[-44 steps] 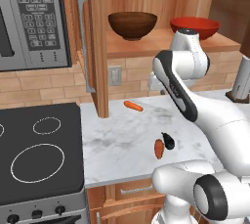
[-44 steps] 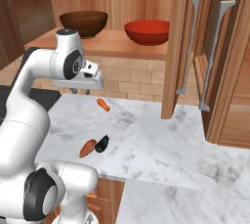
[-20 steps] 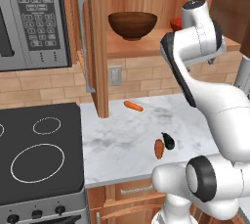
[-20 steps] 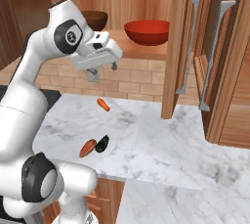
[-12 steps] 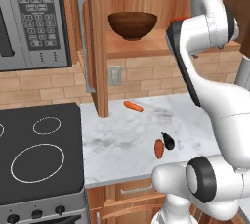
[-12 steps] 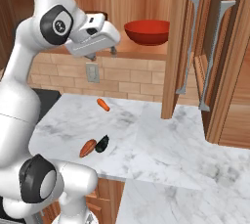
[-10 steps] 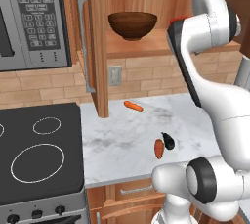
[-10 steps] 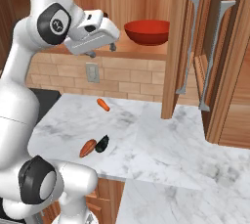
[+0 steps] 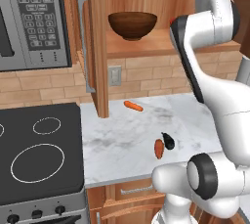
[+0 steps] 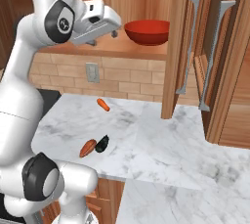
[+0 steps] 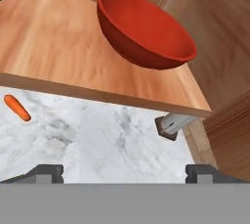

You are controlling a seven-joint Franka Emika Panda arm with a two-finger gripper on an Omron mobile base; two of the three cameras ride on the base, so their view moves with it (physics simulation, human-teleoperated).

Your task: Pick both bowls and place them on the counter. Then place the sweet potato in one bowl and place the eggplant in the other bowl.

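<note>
The glossy red bowl (image 10: 147,31) (image 11: 146,30) sits on the right of the open cabinet's wooden shelf (image 11: 58,56), with the dark brown bowl (image 9: 132,24) to its left. My gripper (image 10: 103,38) (image 11: 124,171) hangs open and holds nothing. It hovers at shelf height just in front of the shelf edge, short of the red bowl and to its left. The sweet potato (image 9: 158,148) (image 10: 88,147) and the eggplant (image 9: 168,141) (image 10: 102,144) lie side by side, touching, near the front edge of the marbled counter (image 9: 117,140) (image 10: 161,145). My arm covers most of the red bowl in the left base view.
An orange carrot (image 9: 133,105) (image 10: 102,104) (image 11: 17,107) lies at the back of the counter under the shelf. Open cabinet doors with metal handles (image 10: 193,47) stand to the right of the shelf. The black stovetop (image 9: 34,154) and a microwave (image 9: 29,17) are on the left.
The arm has swung up from mid height to shelf level, carrying the open hand toward the red bowl. Bowls and vegetables have not moved.
</note>
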